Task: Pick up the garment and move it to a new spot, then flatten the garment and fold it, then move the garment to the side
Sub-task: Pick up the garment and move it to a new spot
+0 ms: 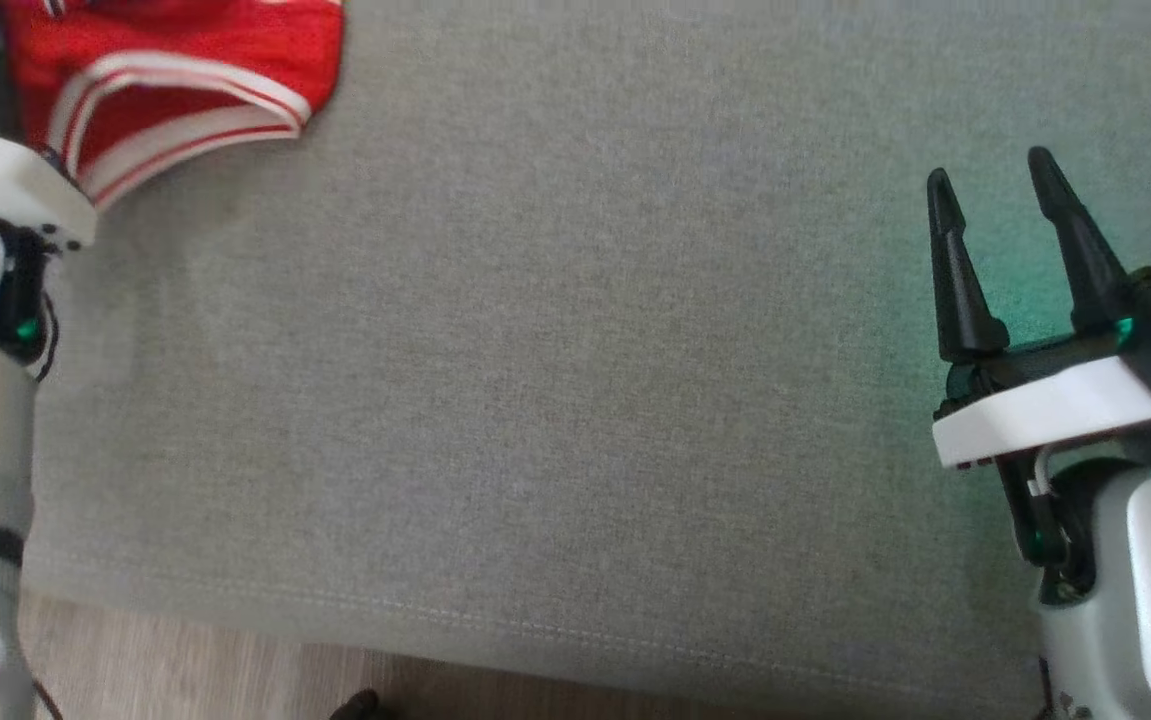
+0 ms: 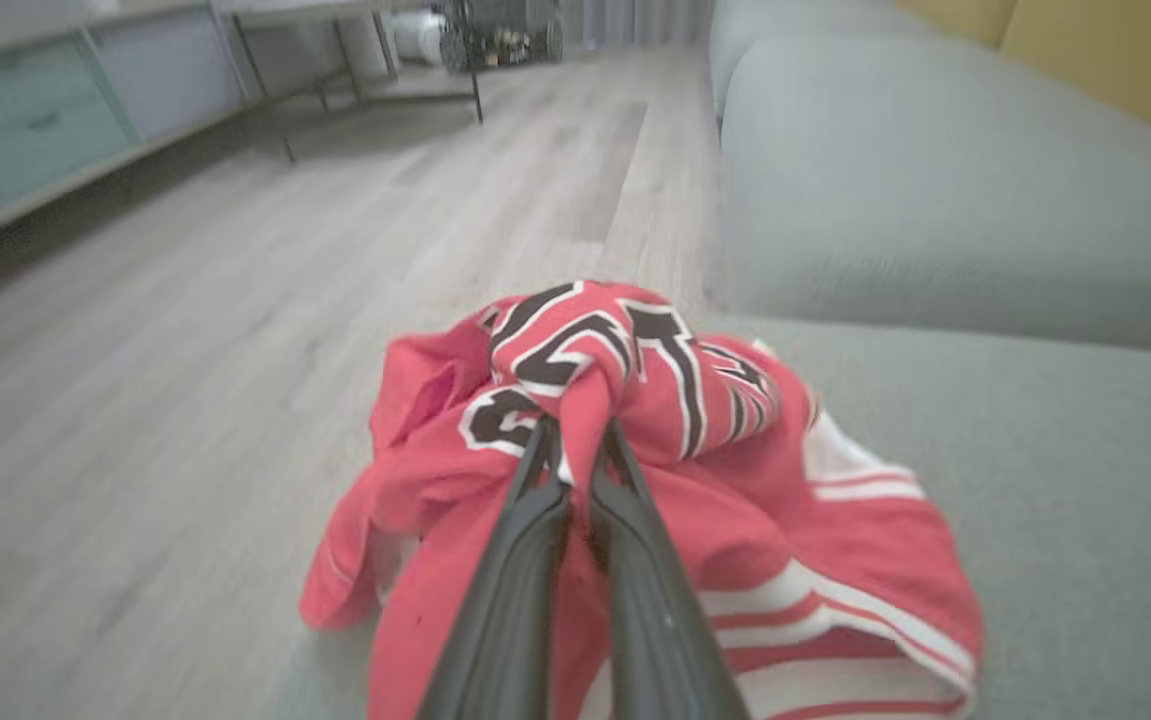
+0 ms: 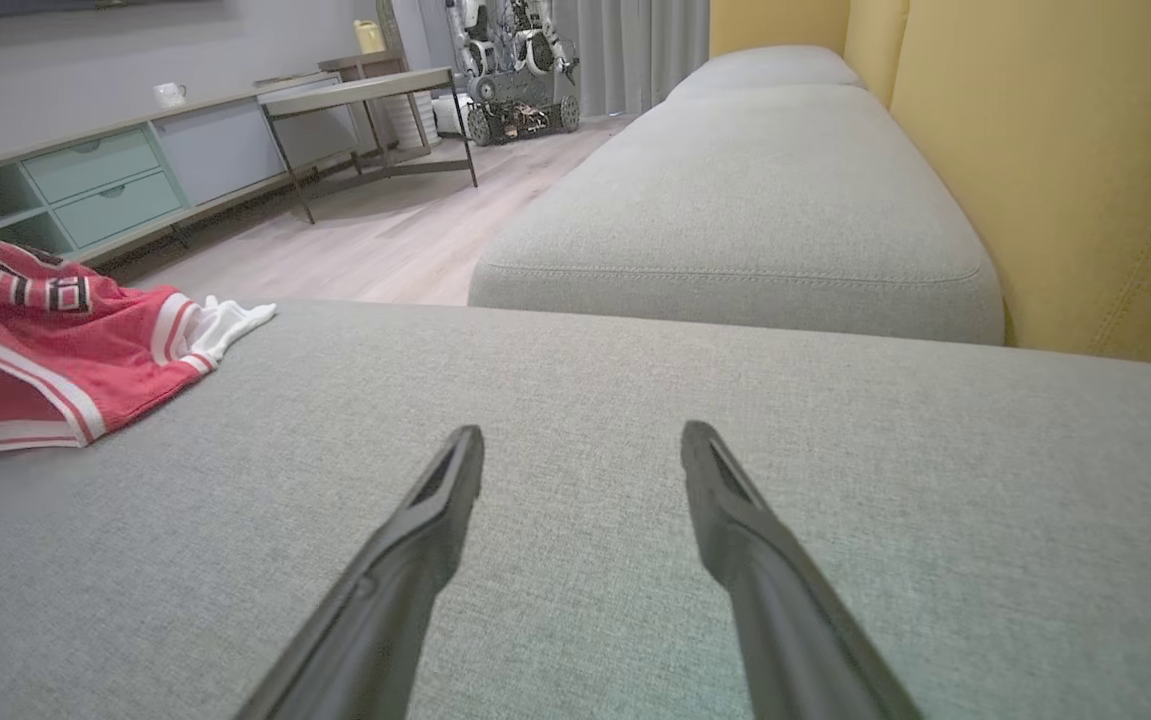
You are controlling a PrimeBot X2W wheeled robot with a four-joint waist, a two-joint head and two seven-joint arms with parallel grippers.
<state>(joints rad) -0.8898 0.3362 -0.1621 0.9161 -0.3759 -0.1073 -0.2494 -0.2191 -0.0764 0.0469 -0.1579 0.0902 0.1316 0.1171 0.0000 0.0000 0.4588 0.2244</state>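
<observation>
Head view: a red fabric jersey with white striped trim (image 1: 175,70) lies bunched at the far-left corner of the grey woven sofa cushion (image 1: 575,400); the right gripper (image 1: 990,165) hovers well apart from it, fingers spread wide.
Left wrist view: the left gripper (image 2: 575,440) pinches a raised fold of the jersey, fingers nearly together.
Right wrist view: the right gripper's fingers stand wide above the cushion; the jersey lies at the left edge.

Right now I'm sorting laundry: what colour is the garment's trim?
White trim with red stripes, on the red garment; head view.

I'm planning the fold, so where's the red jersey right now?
The jersey sits bunched at the head view's top left, on the sofa's left edge, pinched by the left gripper and well apart from the right gripper.
</observation>
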